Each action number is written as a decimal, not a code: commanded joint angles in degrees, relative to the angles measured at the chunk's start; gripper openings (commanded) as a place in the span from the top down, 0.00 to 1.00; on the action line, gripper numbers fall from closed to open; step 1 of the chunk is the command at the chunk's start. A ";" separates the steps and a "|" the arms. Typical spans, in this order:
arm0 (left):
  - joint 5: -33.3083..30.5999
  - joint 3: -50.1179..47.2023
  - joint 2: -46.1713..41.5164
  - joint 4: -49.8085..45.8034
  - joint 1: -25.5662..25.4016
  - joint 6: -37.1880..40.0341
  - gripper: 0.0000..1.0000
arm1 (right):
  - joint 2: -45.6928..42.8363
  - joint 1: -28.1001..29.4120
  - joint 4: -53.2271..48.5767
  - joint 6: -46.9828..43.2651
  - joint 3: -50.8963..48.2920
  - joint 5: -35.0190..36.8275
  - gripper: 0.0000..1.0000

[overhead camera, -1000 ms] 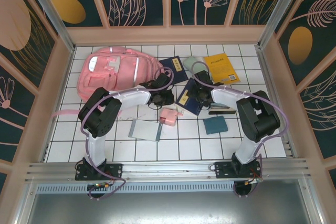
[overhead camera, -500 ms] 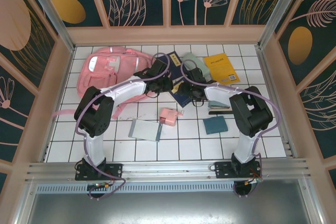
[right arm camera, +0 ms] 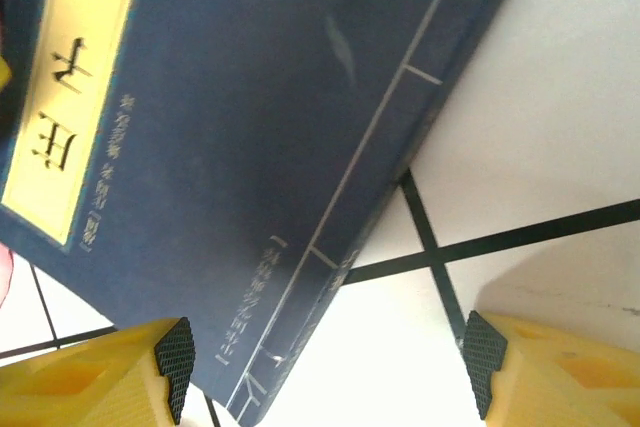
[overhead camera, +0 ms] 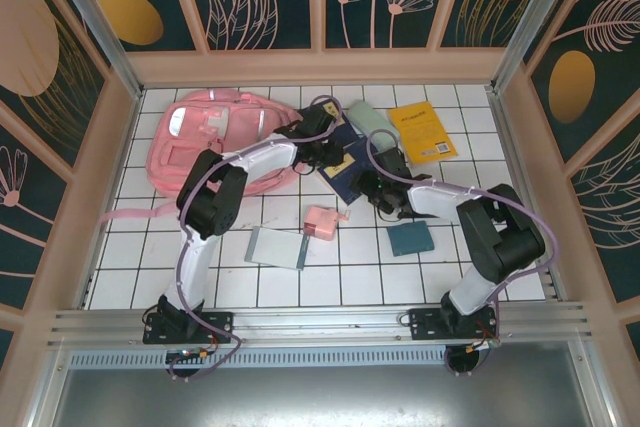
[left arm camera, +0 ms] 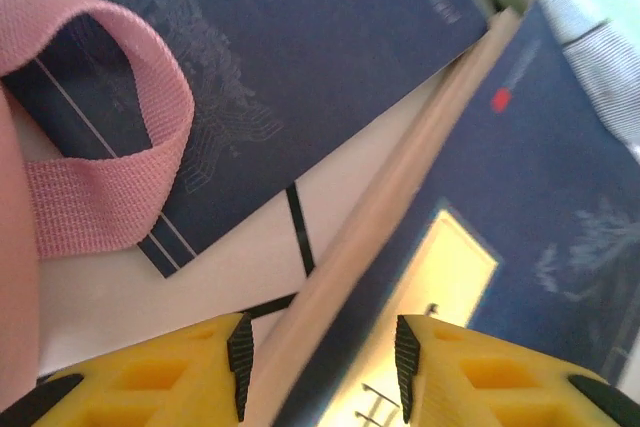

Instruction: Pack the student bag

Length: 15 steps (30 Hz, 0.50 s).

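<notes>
Student bag (overhead camera: 215, 137) flat, lengthwise left-right

Yellow booklet (overhead camera: 422, 131), teal notebook (overhead camera: 410, 238) and small pink pouch (overhead camera: 321, 221) lie well apart.

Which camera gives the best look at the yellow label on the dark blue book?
The right wrist view: the yellow label is sharp there, with its printed characters showing. In the left wrist view the label is blurred and partly behind the yellow fingers. In the top view the book is small.

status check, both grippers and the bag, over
Left gripper open astride raised navy book edge. Right gripper open at that book's corner. Student bag flat, nothing packed. Bag strap across second navy book.
</notes>
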 commanded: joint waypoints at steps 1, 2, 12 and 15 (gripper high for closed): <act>-0.31 -0.09 1.44 -3.05 0.54 2.90 0.56 | 1.87 -0.74 5.47 2.68 -0.65 -2.24 0.26; -0.39 -1.14 1.23 -2.76 0.56 2.86 0.57 | 2.50 -0.90 6.40 2.80 -0.57 -2.83 0.26; 9.74 -11.61 -1.58 3.06 0.55 -1.86 0.65 | 7.39 -3.35 20.85 7.77 -0.61 -13.60 0.28; 12.91 -14.35 -2.85 5.60 0.45 -3.90 0.66 | 7.43 -3.71 28.85 10.18 -2.05 -17.17 0.30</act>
